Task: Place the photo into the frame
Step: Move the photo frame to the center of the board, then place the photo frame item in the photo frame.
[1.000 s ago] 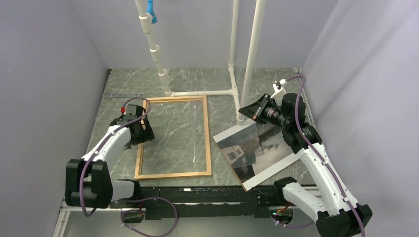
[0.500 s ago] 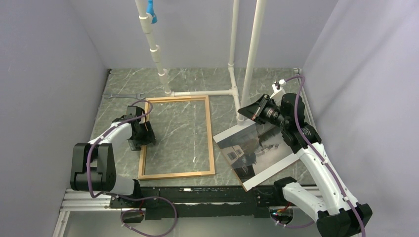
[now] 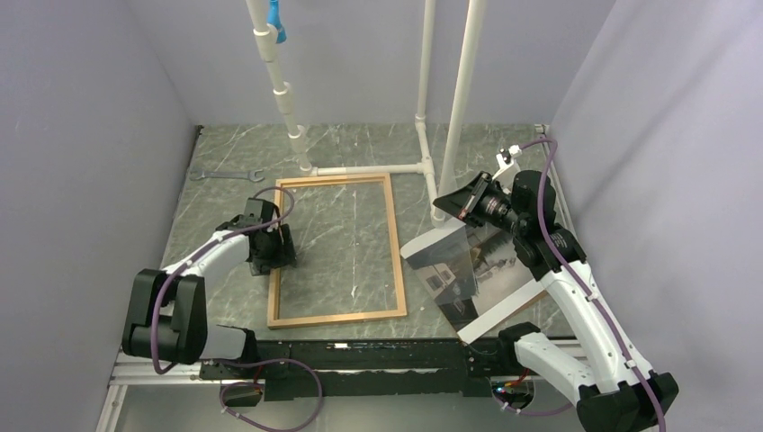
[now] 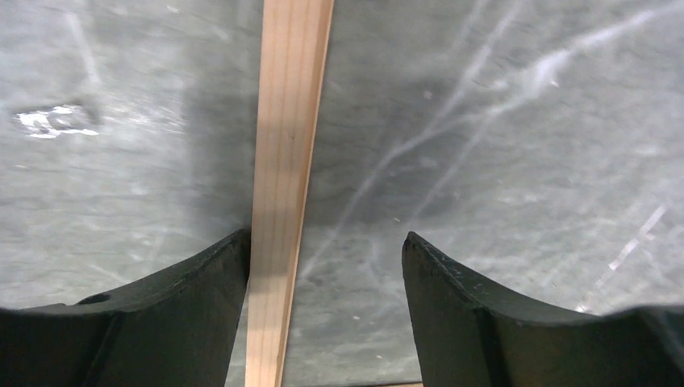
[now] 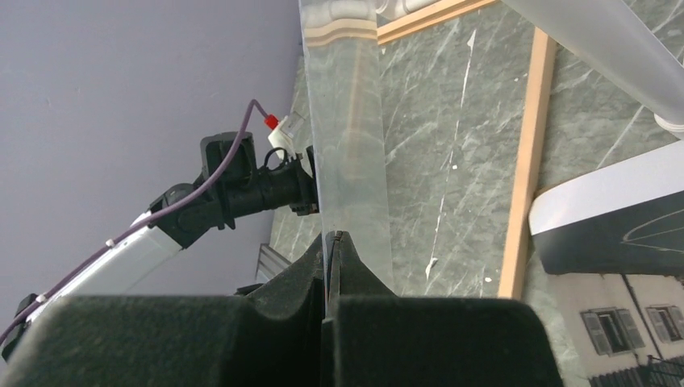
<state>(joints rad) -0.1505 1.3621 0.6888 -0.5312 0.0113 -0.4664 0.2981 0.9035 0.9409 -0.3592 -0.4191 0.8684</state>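
- I found the frame (image 3: 397, 243) lying flat on the marbled grey-green table (image 3: 225, 202), left of centre. It was a tall rectangle of thin pale wooden strips, with bare table showing inside it.
- The photo (image 3: 450, 274) lay outside the frame, on its right and skewed to it. It showed a dark grey landscape with a white house inside a white border. Its left corner reached the frame's right strip, but I could not tell whether they touched.
- The left gripper (image 4: 327, 242) stood low over the frame's left strip with its jaws apart. One finger (image 4: 202, 298) pressed against the strip, and the other stood clear of it over the table inside the frame.
- The right gripper (image 5: 331, 238) hung above the photo's far end. Its jaws were pinched together on the edge of a clear sheet (image 5: 347, 121).
- The white pipe structure (image 3: 369, 168) stood just beyond the frame's far strip.
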